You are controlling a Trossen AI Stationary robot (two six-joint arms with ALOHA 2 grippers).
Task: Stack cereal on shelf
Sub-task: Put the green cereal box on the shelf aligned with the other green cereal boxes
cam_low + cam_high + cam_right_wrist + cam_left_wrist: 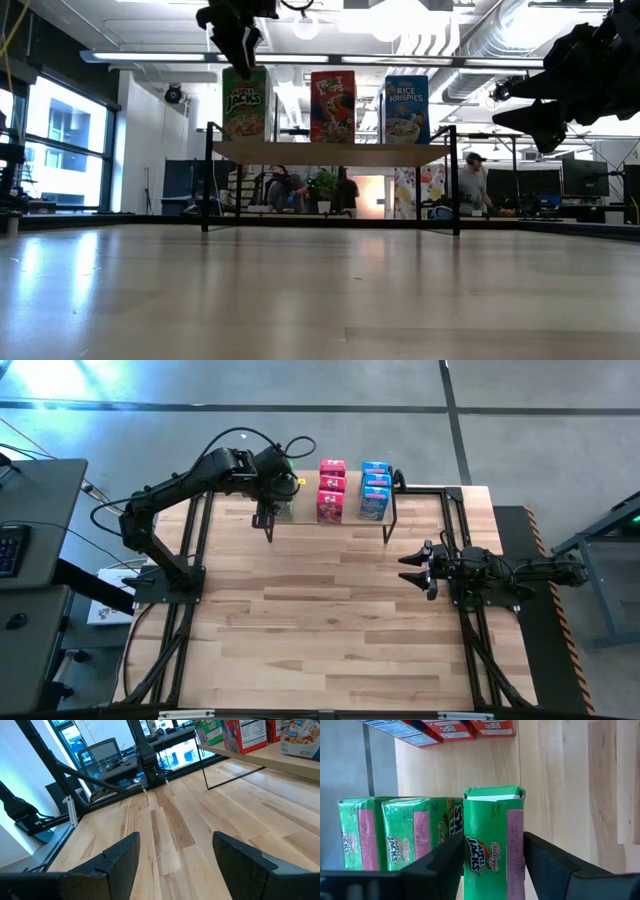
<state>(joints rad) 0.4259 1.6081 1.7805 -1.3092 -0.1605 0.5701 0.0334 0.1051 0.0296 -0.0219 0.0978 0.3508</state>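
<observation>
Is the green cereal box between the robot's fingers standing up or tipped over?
Standing up on the shelf: the green box sits upright beside two others.

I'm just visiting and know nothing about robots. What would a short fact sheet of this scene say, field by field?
Setting: wooden table with a low light-wood shelf on black legs
On shelf: small green cardboard cereal boxes, red ones, blue ones, in rows
Left gripper: above the shelf's green row, fingers straddling the nearest green box, jaws slightly apart
Right gripper: open, empty, waiting over the table's right side
Background: a person in a cap in the room behind
</observation>
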